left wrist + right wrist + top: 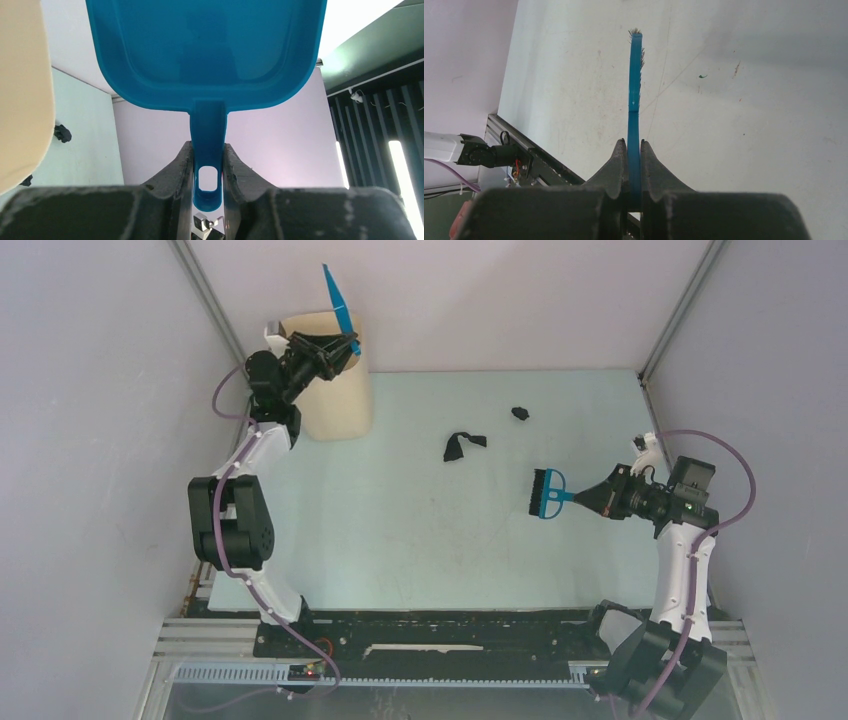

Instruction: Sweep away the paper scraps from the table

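Observation:
Two black paper scraps lie on the pale green table (400, 540): a larger one (461, 444) mid-table and a small one (520, 413) further back. Both scraps (62, 133) also show in the left wrist view. My left gripper (340, 345) is shut on the handle of the blue dustpan (335, 298), held tipped up over the beige bin (335, 405); the pan (205, 50) looks empty. My right gripper (592, 497) is shut on the handle of the blue hand brush (548, 493), held right of the scraps; it shows edge-on in the right wrist view (634, 90).
The beige bin stands at the table's back left corner. Grey walls enclose the table on three sides. A black rail (450, 635) runs along the near edge between the arm bases.

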Action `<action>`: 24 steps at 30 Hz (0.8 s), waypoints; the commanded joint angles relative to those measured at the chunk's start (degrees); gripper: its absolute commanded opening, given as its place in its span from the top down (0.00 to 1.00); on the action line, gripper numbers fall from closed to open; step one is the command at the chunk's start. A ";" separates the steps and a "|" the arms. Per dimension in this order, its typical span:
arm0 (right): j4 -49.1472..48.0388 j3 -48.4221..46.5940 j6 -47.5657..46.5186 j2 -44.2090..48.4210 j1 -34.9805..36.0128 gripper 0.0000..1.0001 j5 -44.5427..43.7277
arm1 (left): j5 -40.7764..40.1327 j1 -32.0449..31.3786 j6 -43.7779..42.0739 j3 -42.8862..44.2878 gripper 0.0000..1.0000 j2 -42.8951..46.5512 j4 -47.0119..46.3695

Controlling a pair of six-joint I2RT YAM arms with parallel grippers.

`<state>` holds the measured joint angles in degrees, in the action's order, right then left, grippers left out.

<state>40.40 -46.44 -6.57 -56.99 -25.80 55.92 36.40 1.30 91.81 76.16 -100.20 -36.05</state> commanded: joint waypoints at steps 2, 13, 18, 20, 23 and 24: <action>-1.30 0.05 -0.55 1.01 -0.41 1.00 1.29 | 1.89 -0.04 1.47 -0.89 0.96 2.83 -5.16; -1.39 0.03 -0.50 0.94 -0.46 1.00 1.20 | 4.07 -4.90 -11.45 -1.77 0.94 11.38 7.52; -1.54 0.03 -0.69 1.16 -0.39 1.00 1.13 | 2.96 -9.88 -28.18 1.64 0.93 15.67 31.01; -1.39 0.03 -0.70 1.42 -0.39 1.00 1.07 | 1.47 -12.24 -32.65 0.97 0.93 17.28 38.33; -1.38 0.01 -0.77 1.65 -0.39 1.00 0.94 | -1.80 -16.66 -42.15 -0.20 0.93 19.41 48.62; -1.39 0.03 -0.79 1.91 -0.39 1.00 0.93 | -2.57 -18.19 -45.04 -1.04 0.93 20.14 51.19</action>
<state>40.38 -46.44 -6.68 -56.64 -25.87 55.90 37.26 -12.21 63.61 75.64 -83.64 -2.94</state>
